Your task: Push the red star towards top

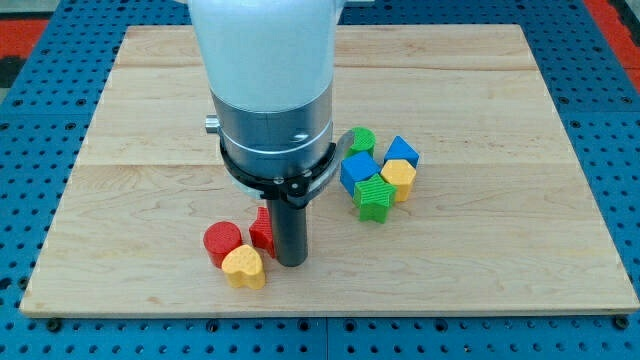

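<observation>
The red star (pixel 262 229) lies on the wooden board at the lower middle, partly hidden behind my rod. My tip (pixel 291 262) rests on the board just right of and slightly below the star, touching or nearly touching it. A red cylinder (pixel 222 241) sits to the star's left. A yellow heart (pixel 243 267) lies just below them.
A cluster sits to the right: a green cylinder (pixel 362 140), a blue block (pixel 358 170), a blue cube (pixel 401 152), a yellow block (pixel 399 178) and a green star (pixel 373 198). The arm's white and metal body (pixel 270 90) hides the upper middle of the board (pixel 150 110).
</observation>
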`<move>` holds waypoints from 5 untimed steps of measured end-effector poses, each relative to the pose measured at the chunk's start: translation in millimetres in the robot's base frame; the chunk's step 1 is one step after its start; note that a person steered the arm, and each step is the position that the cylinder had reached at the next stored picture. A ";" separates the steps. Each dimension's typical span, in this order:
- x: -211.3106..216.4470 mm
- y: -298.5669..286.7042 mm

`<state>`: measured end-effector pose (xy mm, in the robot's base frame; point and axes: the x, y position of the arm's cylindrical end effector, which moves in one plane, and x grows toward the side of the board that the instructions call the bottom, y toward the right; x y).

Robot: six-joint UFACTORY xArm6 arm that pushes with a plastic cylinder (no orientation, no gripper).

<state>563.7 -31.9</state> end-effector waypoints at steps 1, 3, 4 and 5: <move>6.5 -6.3; -46.7 -35.6; -69.9 -45.3; -62.3 -104.4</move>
